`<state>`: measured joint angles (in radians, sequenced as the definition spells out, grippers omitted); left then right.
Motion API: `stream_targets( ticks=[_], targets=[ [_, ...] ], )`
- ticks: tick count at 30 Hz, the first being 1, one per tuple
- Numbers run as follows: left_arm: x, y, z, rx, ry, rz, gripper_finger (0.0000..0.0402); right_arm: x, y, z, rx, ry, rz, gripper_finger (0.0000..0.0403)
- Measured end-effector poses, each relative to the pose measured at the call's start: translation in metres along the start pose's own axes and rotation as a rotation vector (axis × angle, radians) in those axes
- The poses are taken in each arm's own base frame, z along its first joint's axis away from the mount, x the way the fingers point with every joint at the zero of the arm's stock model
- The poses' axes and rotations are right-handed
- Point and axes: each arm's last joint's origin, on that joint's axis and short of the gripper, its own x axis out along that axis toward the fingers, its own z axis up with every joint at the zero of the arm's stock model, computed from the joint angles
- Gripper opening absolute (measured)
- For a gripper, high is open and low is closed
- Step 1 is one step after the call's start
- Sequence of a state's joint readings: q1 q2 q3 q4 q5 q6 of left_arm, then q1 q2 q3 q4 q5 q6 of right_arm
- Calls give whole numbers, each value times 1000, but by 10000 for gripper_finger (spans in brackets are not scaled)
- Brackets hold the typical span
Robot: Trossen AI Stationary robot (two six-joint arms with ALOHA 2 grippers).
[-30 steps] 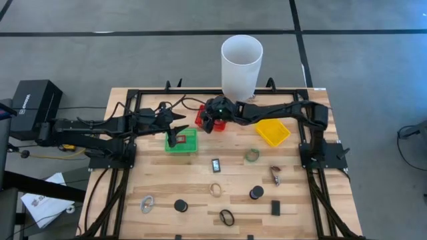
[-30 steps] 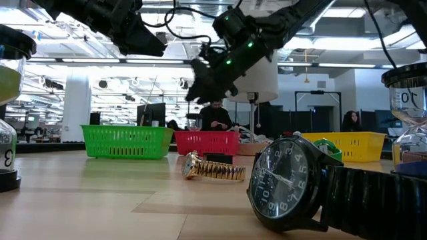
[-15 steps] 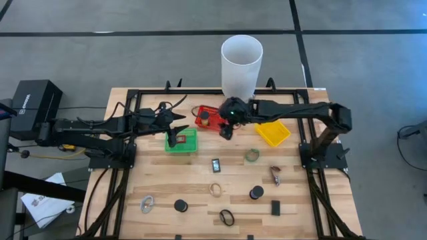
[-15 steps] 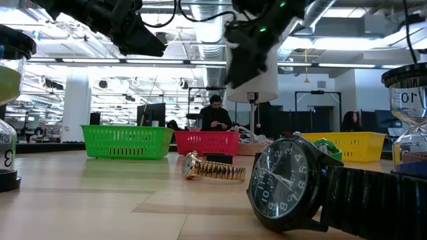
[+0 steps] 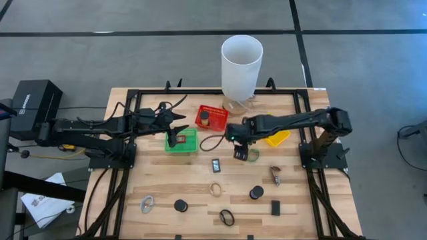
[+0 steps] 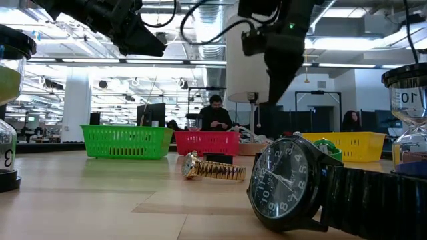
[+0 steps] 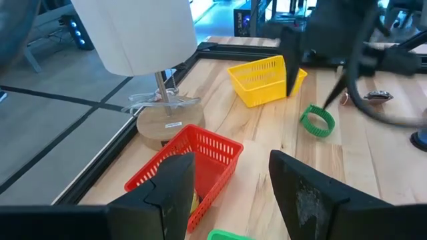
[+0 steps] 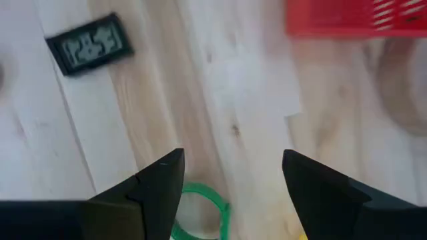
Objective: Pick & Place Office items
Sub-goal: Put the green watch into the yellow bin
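Jaws wide (right point(image 5: 241, 155)) over green ring point(image 5: 251, 155)

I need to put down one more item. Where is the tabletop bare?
Bare wood lies below the green basket, left of the small black rectangular piece, down to the silvery clip. The middle is crowded: the open right gripper hangs over the green band loop, beside the yellow basket.

Three little plastic mesh baskets on the wooden slat table point(image 5: 167, 180): green basket point(image 5: 182, 141), red basket point(image 5: 211, 117), yellow basket point(image 5: 275, 135). Tall white cylinder point(image 5: 241, 65) stands at the far edge, just beside the red one. Black box point(image 5: 28, 105) sits off the table's left side.
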<state>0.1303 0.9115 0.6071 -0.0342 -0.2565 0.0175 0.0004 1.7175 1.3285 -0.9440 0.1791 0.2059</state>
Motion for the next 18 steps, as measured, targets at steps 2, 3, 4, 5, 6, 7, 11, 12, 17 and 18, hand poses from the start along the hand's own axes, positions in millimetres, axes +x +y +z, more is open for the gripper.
stream_targets(
  ticks=[2,3,4,5,6,7,11,12,17,18],
  targets=[
    [0,0,0,0,0,0,186,8,4,-4,-22,71,-12,244],
    [0,0,0,0,0,0,186,13,6,-4,-29,85,-15,244],
    [0,0,0,0,0,0,186,18,8,-5,-37,109,-19,244],
    [0,0,0,0,0,0,186,22,9,-7,-50,151,-27,244],
    [0,0,0,0,-1,0,186,26,10,-10,-61,191,-34,244],
    [0,0,0,0,-2,0,186,31,11,-10,-77,212,-31,244],
    [0,0,1,-2,-7,0,186,53,14,-13,-152,313,-23,244],
    [0,0,1,-2,-8,0,186,57,14,-13,-157,325,-26,244],
    [0,0,1,-4,-15,0,186,77,15,-16,-229,414,-30,244],
    [0,0,2,-4,-16,0,186,80,15,-17,-243,425,-29,244]
  ],
)
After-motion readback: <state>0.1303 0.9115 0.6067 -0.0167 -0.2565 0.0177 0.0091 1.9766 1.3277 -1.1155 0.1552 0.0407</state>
